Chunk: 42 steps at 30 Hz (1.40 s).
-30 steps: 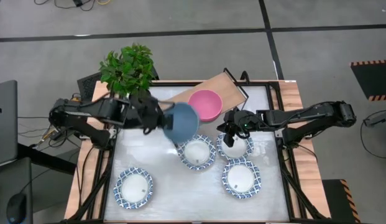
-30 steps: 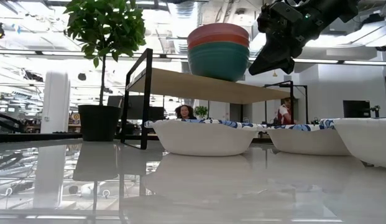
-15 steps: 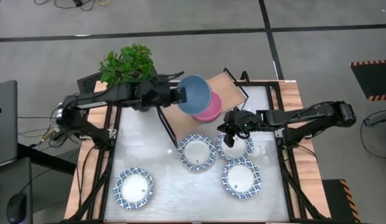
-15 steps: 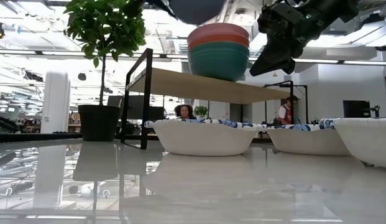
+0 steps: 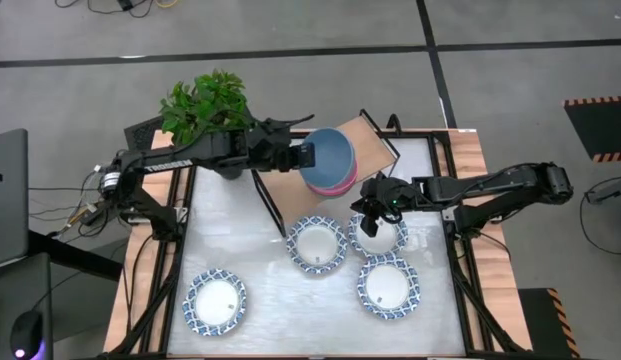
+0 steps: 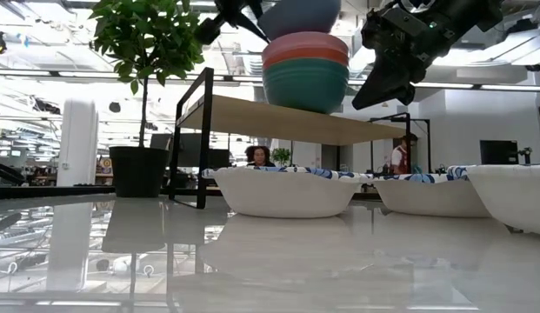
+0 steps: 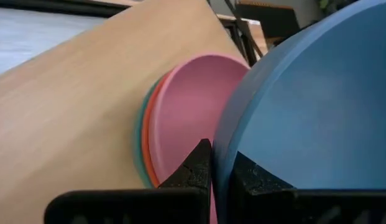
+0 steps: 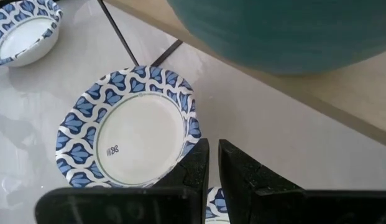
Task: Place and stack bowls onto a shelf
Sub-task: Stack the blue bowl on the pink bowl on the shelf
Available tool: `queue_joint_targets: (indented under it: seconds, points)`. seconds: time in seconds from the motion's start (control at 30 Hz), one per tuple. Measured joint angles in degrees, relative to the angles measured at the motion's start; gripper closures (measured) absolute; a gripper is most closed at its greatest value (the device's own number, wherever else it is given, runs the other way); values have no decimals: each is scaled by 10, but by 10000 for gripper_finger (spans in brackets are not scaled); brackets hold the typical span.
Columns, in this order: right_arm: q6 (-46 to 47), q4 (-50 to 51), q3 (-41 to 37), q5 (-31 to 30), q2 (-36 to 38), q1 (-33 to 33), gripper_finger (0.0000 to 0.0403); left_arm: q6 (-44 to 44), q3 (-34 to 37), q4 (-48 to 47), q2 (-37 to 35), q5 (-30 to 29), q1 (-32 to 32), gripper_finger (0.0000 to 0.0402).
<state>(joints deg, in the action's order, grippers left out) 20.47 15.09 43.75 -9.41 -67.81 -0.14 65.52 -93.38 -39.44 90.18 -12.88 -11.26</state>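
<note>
Three bowls sat nested on the shelf [image 5: 342, 138]; left gripper [image 5: 306, 155], jaws clamping the blue bowl [image 5: 327, 158], needed lowering onto the pink bowl [image 7: 183, 118]. Right gripper [image 5: 368, 214], jaws nearly closed, hovered over patterned bowls.

Bowl stack [image 5: 335, 178] on shelf [image 5: 290, 158]

Your desk [image 5: 260, 290] carries four patterned bowls [image 5: 215, 301], a plant [image 5: 203, 108] and the shelf [image 5: 365, 138], which bears stacked bowls [image 6: 305, 74].
</note>
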Motion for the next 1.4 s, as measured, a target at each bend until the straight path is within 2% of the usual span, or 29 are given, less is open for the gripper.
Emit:
queue_joint_targets:
  seconds: [0.17, 0.4, 0.53, 0.77, 0.97, 1.07, 1.23, 1.4]
  points:
    - [0, 4, 0, 0, 0, 0, 339, -14, 0, 3, -1, -15, 0, 401]
    - [-2, 7, 0, -1, 0, 0, 339, -29, 0, 5, -1, -5, 0, 396]
    - [-2, 7, 0, -1, 0, 0, 339, -43, 0, 4, -1, -9, 0, 368]
    - [-1, 7, 0, -1, 0, 0, 339, -55, 0, 9, -1, -25, 0, 291]
    - [-1, 7, 0, -1, 0, 0, 339, -101, 0, 34, -4, -43, -4, 242]
    - [-1, 8, 0, -1, 0, 0, 339, -117, 0, 39, -6, -39, -11, 227]
    - [2, 8, 0, -1, 0, 0, 339, -148, -16, 27, -10, 2, -24, 219]
    - [2, 8, 0, -1, 0, 0, 339, -193, -54, 23, -17, -13, -27, 219]
